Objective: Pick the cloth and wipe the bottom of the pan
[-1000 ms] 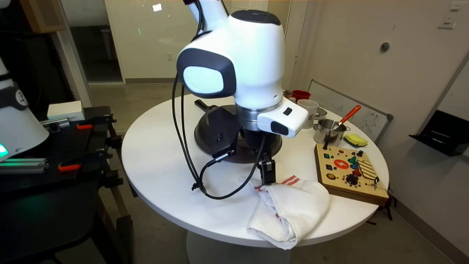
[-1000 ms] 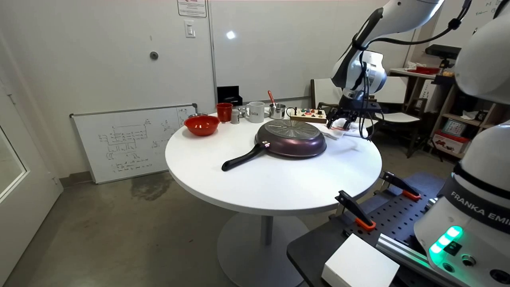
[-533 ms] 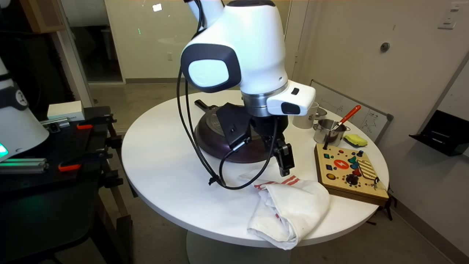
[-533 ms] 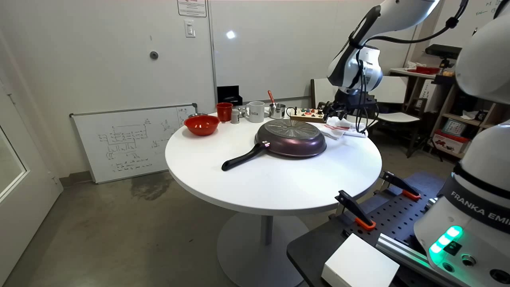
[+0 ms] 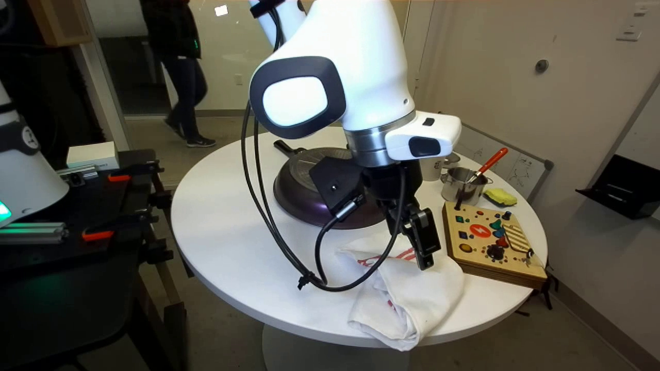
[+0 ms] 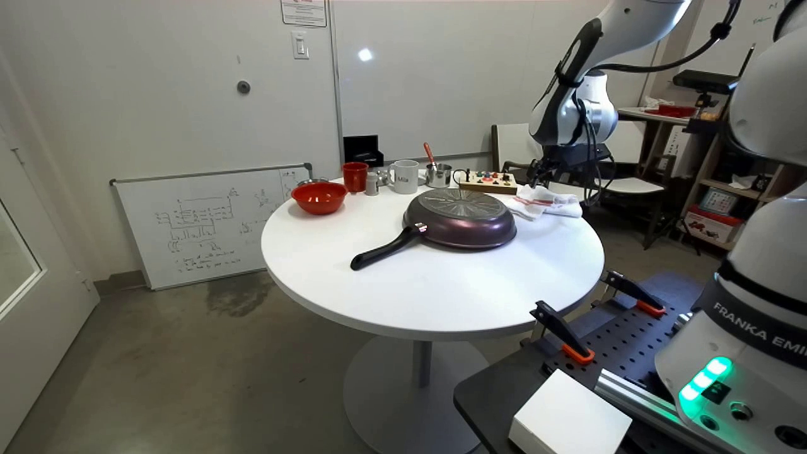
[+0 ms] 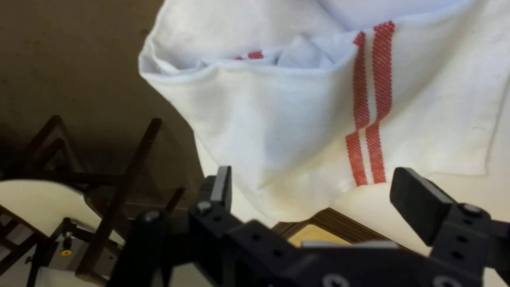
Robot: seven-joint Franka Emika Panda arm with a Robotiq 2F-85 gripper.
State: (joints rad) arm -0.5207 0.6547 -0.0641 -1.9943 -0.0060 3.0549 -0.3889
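Claw spread wide, gripping nothing; just below it, the striped cloth on the tabletop. Next off, the upside-down pan. Farther from the claw, a metal pot with a red-handled utensil inside, then a mug bearing what looks like lettering, then a red bowl. Well apart, the robot base reads "FRANKA EMI".

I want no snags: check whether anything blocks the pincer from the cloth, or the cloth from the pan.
Nothing visible stands between the open pincer and the cloth, nor between the cloth and the upturned pan. A cable loop hangs nearby and might brush the cloth.
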